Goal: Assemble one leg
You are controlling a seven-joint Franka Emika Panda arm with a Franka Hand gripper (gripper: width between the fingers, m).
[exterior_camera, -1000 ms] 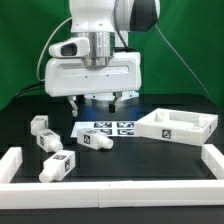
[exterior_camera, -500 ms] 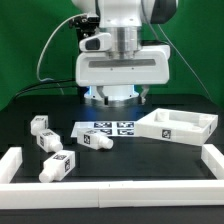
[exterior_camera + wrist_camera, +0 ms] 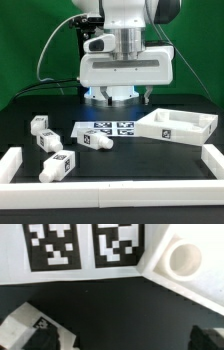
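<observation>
Four look-alike white legs with black-and-white tags lie on the black table at the exterior view's left: one (image 3: 40, 125), one (image 3: 46, 143), one (image 3: 95, 140) at the marker board's front corner, and one (image 3: 57, 166) near the front. My gripper (image 3: 117, 99) hangs open and empty above the table just in front of the marker board (image 3: 108, 128), touching nothing. In the wrist view my gripper (image 3: 122, 340) shows only two dark fingertips (image 3: 40, 340) set wide apart, with one leg (image 3: 30, 325) beside one fingertip.
The large white tray-like panel (image 3: 178, 126) lies at the exterior view's right; its corner with a round hole (image 3: 186, 258) shows in the wrist view next to the marker board (image 3: 85, 249). A low white frame (image 3: 110, 190) borders the table's front and sides.
The arm has moved toward the exterior view's right, mostly in the first half second, and now hangs just in front of the marker board. The jaws stay open. No part has moved.
</observation>
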